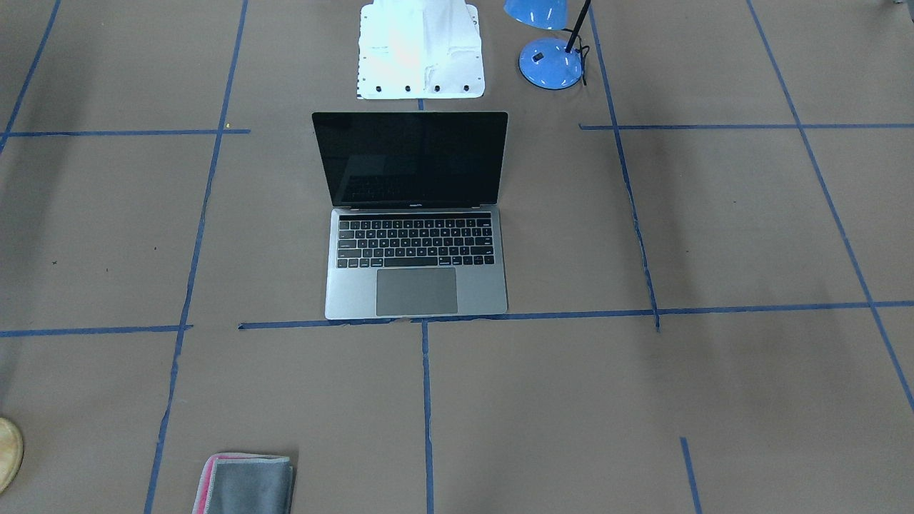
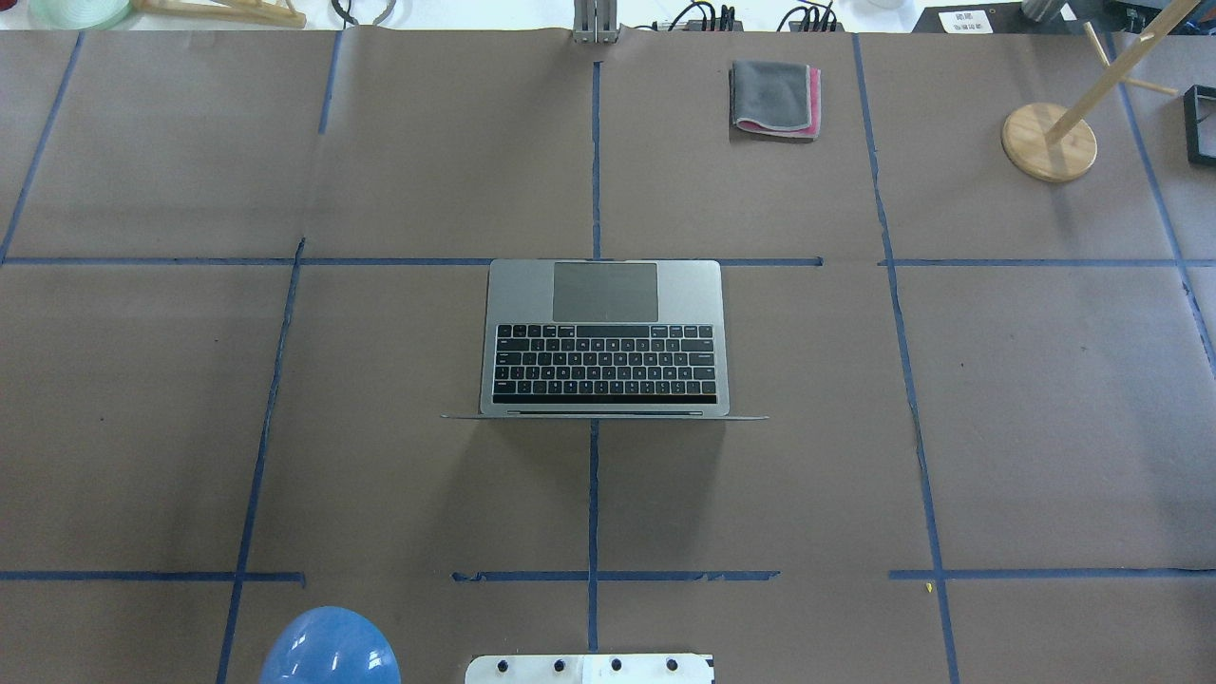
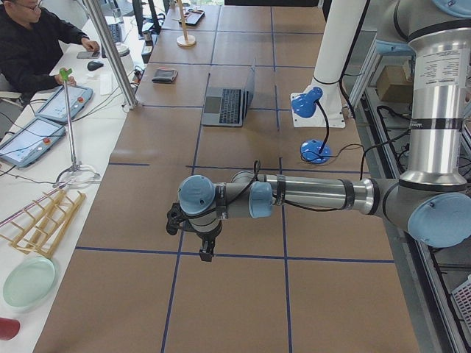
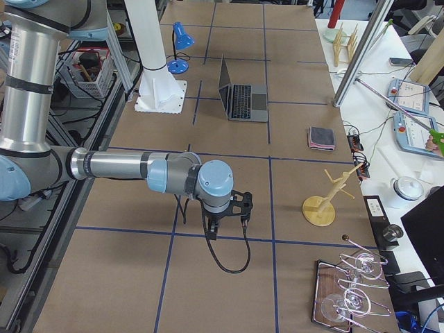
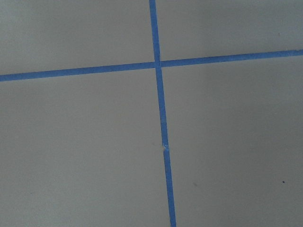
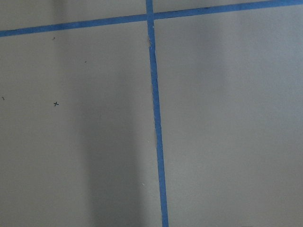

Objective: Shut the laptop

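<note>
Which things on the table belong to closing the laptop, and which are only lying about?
For the job:
- the laptop, open, screen upright

Only lying about:
- the folded grey-and-pink cloth
- the blue lamp
- the wooden stand

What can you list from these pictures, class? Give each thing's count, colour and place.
laptop: one, silver-grey, open, mid-table.
cloth: one, grey and pink, folded, far edge, robot's right.
lamp: one, blue, beside the robot's base, its left.
wooden stand: one, tan, far right of table.
table: one, brown, marked with blue tape.
person: one, black top, at side bench.
left gripper: one, black, over bare table, left end.
right gripper: one, black, over bare table, right end.
</note>
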{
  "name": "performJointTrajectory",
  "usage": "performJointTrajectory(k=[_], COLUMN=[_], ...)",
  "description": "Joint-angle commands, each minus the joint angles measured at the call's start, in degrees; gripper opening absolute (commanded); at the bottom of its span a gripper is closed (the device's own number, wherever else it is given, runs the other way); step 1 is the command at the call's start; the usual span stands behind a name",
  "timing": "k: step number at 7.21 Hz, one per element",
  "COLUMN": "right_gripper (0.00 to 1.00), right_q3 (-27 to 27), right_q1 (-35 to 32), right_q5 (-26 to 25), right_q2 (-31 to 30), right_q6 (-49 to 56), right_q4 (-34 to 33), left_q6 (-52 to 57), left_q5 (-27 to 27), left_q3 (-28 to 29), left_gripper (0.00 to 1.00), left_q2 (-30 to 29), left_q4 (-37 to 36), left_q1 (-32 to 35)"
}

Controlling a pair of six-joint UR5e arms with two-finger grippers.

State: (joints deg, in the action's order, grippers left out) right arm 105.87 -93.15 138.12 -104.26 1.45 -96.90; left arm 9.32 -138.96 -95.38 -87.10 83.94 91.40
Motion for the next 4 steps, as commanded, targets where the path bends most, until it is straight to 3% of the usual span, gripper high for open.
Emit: performJointTrajectory(k=[1, 4], right_gripper=[1.00, 1.00], right_q3=[0.13, 0.30], right_q1=[-0.19, -0.19], right_q5=[-0.13, -0.13], right_q2=[-0.06, 0.02], right_q6=[0.39, 0.05], right_q4=[0.31, 0.31], left_q6=[-0.26, -0.26], left_q5=[0.00, 0.00], left_q3=[0.02, 0.20], left_gripper=[1.00, 1.00], left_q2=[-0.09, -0.18], left_q4=[0.17, 0.26], left_q1=[0.00, 0.00])
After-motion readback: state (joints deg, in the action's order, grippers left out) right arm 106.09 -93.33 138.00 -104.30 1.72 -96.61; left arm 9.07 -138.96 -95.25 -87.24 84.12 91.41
